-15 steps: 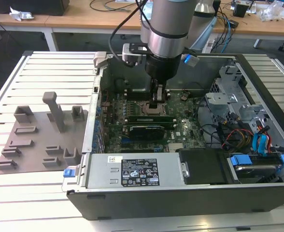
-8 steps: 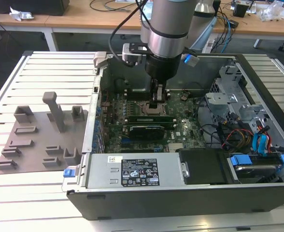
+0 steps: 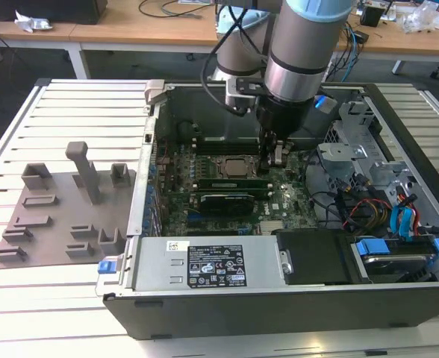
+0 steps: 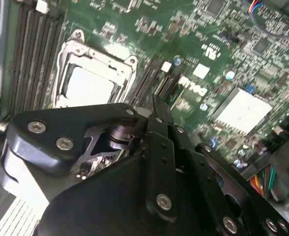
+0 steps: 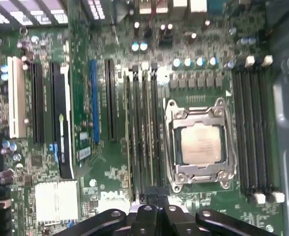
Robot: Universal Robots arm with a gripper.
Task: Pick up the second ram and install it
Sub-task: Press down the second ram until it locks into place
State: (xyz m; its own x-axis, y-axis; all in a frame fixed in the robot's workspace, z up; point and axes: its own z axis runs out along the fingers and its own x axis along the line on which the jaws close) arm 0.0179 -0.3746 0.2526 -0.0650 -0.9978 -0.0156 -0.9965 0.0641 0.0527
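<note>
Plainly, the gripper (image 5: 152, 209) is the nearest thing in both wrist views. Its fingers are drawn together to a narrow tip over the end of the memory slots (image 5: 143, 142). I cannot tell whether anything thin is pinched between them.

The ram (image 3: 227, 181) appears as a green strip at the centre of the exterior view. It stands in the slots just below the processor socket (image 3: 234, 165), with the fingertips at its end toward the exterior view's right. I cannot say whether it is fully seated.

To do this step well, I judge the push should go straight down with the stick kept upright in its slot (a tilt could bind it), until the end latches close.

Counted, there is one gripper, one socket and four slots on either side of it. Below them sits one black card (image 3: 223, 201), and one grey tray (image 3: 55, 216) lies at the exterior view's left.
</note>
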